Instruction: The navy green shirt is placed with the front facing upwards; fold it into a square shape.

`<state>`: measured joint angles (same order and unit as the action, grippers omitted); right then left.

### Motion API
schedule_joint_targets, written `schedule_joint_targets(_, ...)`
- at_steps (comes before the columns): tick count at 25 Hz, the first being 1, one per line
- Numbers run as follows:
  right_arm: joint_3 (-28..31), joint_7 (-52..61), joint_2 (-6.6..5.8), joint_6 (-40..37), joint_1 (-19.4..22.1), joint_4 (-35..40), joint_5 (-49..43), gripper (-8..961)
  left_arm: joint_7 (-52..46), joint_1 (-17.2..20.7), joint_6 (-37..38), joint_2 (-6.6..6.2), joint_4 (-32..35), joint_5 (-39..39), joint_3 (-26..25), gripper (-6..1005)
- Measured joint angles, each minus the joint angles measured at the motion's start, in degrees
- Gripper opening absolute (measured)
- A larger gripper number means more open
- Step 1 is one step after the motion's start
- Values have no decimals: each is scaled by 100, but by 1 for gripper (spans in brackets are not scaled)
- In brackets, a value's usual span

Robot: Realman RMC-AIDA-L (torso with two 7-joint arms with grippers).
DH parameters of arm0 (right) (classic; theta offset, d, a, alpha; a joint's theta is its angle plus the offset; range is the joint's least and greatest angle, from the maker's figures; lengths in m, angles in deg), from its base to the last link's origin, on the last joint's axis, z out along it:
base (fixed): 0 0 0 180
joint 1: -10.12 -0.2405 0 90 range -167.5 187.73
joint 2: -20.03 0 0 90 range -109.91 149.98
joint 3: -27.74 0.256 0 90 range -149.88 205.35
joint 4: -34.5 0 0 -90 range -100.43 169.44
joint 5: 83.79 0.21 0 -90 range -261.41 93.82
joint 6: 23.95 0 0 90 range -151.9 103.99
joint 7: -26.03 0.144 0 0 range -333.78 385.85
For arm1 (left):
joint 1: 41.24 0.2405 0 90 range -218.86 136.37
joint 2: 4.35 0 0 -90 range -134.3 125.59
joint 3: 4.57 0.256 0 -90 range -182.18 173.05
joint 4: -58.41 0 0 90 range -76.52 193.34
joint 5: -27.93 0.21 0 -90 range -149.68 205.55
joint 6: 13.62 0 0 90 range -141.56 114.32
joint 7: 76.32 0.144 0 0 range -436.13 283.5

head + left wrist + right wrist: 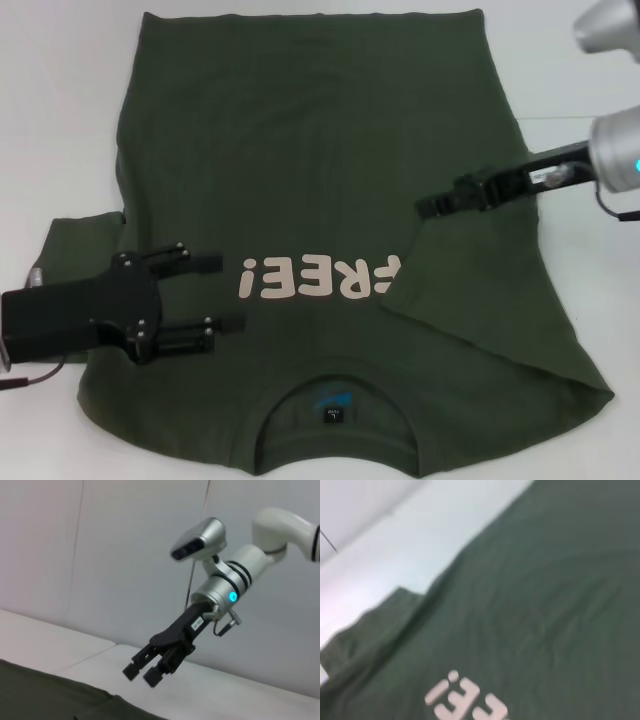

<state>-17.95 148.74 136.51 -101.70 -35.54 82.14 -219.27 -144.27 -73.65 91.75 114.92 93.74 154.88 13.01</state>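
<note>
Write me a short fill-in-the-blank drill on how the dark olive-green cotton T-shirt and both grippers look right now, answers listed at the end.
1. The pale pink print on the dark olive-green cotton T-shirt reads ____.
2. The sleeve on the robot's ____ side is folded inward over the front.
3. The left gripper hovers beside the print with its fingers ____.
4. The ribbed collar lies at the edge ____ the robot.

Answers: FREE!; right; open; nearest

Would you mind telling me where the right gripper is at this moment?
In the head view, the right gripper is on the robot's right side, above the green shirt, at the tip of the folded-in right sleeve flap, just beyond the "FREE!" print.
</note>
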Motion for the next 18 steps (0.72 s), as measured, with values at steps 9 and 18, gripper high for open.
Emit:
schedule_joint_targets(9, 532, -3238, 7, -405, 1216, -82, 2389, 920, -115, 16, -18, -1, -116, -194, -23, 798)
schedule_joint_targets(18, 414, -3812, -231, -2465, 1613, 300, 1587, 929, -511, -11, -18, -15, -140, -357, -78, 804)
